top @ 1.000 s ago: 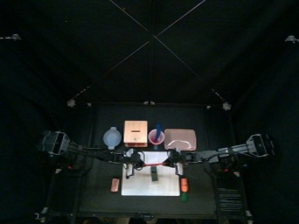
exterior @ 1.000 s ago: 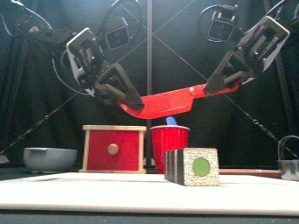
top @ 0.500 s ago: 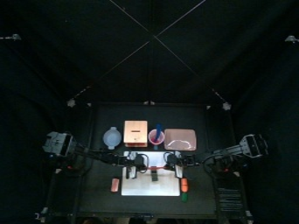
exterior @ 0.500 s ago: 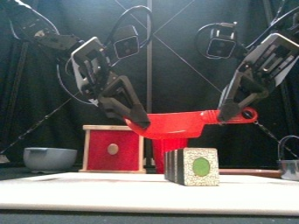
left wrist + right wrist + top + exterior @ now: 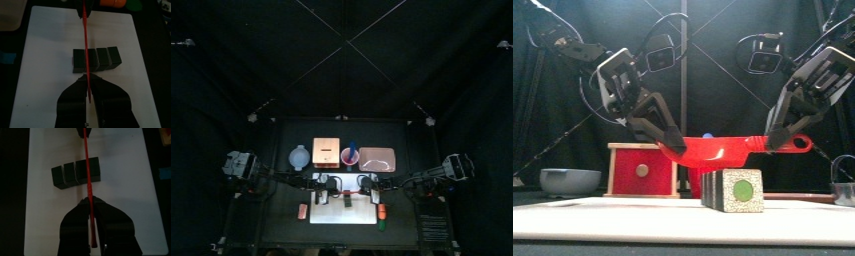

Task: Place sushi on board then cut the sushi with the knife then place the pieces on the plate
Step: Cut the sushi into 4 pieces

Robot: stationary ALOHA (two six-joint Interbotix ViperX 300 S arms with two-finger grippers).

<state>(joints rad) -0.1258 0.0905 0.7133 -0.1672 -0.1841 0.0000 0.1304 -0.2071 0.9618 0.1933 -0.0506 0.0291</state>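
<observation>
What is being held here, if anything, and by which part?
The flat red toy knife, held at both ends: the left gripper is shut on its plain end, the right gripper on the end with the ring hole.

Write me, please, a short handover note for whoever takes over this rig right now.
Left gripper and right gripper: jaws each shut on one end of the red knife, held level above the sushi roll.
The roll lies on the white board, blocks together.
Done: sushi on board. To do: cut, then move the pieces to the pink plate behind the board.
</observation>
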